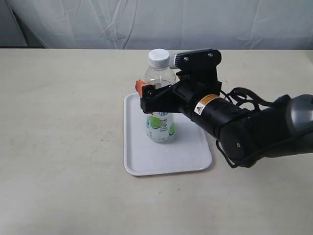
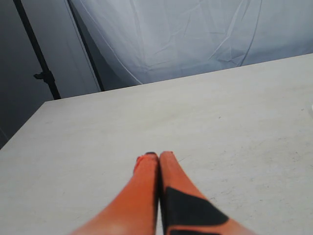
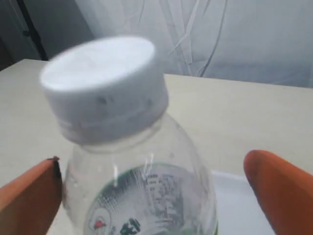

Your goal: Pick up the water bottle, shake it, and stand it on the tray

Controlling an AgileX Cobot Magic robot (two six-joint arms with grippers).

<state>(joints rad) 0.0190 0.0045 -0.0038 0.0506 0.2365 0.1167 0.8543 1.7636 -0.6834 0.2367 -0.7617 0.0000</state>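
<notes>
- The pale table [image 1: 58, 147] fills most of the exterior view, with a creased white cloth backdrop [image 1: 220, 24] hanging behind its far edge.
- The black right arm [image 1: 254, 127] reaches in from the right of that view, across the tray's far right corner and on to the bottle.
- The tray [image 1: 188, 152] lies flat on the table near the middle; it is white, with rounded corners and a low rim.
- The water bottle [image 1: 160, 128] stands upright on the tray, roughly mid-tray and a little toward the tray's left edge in the exterior view; its body is clear, and its white label carries green and blue marks.
- The right gripper [image 3: 154, 196] sits at the bottle's shoulder with its 2 orange fingers [image 3: 279, 191] spread to either side. One finger is plainly clear of the plastic; the other lies just beside the wall, and I cannot tell whether it touches. The jaws are parted and not clamped.
- The left gripper [image 2: 159, 157] hangs over bare table, its 2 orange fingers pressed together with nothing between them; the exterior view does not show it.
- The white screw cap [image 1: 159, 58] tops the bottle — it rises above the right gripper's fingers, and the right wrist view shows it close up and slightly blurred.
</notes>
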